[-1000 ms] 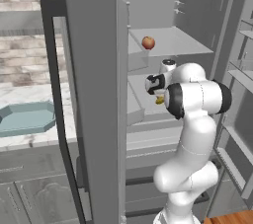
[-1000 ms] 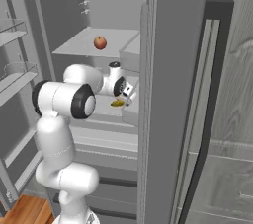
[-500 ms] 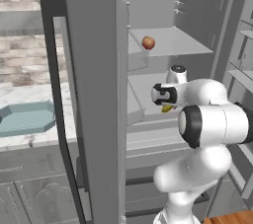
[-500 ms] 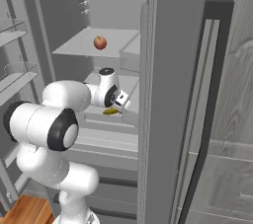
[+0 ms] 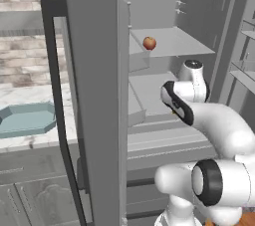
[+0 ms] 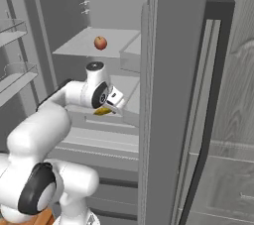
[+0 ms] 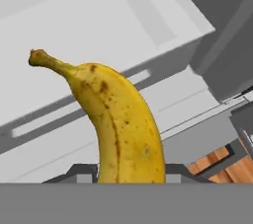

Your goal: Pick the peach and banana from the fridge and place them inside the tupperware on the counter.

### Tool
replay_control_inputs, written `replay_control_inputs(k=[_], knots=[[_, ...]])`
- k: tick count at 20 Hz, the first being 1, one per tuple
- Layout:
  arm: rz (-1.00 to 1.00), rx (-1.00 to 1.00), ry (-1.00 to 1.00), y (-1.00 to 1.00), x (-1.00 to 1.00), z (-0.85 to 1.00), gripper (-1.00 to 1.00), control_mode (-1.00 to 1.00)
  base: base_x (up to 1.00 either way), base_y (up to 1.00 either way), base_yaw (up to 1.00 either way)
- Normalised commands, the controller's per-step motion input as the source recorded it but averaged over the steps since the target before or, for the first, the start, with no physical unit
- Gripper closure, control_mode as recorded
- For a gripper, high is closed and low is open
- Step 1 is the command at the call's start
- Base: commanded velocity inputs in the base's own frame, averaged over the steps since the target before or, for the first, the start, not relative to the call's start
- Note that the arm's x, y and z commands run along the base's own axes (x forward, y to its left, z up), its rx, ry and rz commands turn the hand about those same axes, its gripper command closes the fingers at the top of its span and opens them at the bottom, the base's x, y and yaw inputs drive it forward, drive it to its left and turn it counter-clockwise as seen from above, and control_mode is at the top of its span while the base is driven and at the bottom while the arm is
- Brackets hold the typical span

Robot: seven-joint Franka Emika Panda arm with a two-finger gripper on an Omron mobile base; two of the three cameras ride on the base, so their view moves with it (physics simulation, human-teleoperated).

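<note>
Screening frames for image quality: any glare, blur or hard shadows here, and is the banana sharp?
Hand view: the banana is sharp, brown specks readable, evenly lit, no glare. Left base view: flat rendered light, soft shading inside the fridge, peach crisp, tupperware slightly soft. Right base view: no motion blur; the gripper and fruit look small and coarse.

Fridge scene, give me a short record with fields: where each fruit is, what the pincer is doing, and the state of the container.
banana: held in the pincer, in front of the fridge's middle shelf
peach: on the upper shelf inside the fridge, untouched
pincer: shut on the banana
fridge: doors open
tupperware: on the counter left of the fridge, nothing in it
</note>
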Motion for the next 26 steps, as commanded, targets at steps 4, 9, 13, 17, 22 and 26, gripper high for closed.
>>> replay_control_inputs(k=[4, 9, 13, 17, 22, 26], knots=[[0.0, 0.0, 0.05, 0.08, -0.86, 0.59, 1.0, -1.0, 0.0, 0.0, 0.0], [0.0, 0.0, 0.1, 0.08, -0.82, 0.61, 1.0, -1.0, 0.0, 0.0, 0.0], [0.0, 0.0, 0.13, 0.06, -0.69, 0.7, 1.0, -1.0, 0.0, 0.0, 0.0], [0.01, 0.0, 0.05, 0.07, -0.6, 0.74, 1.0, -1.0, 0.0, 0.0, 0.0], [0.01, 0.0, 0.0, 0.07, -0.6, 0.6, 1.0, -1.0, 0.0, 0.0, 0.0], [0.0, 0.0, 0.0, 0.04, -0.64, 0.44, 1.0, -1.0, 0.0, 0.0, 0.0]])
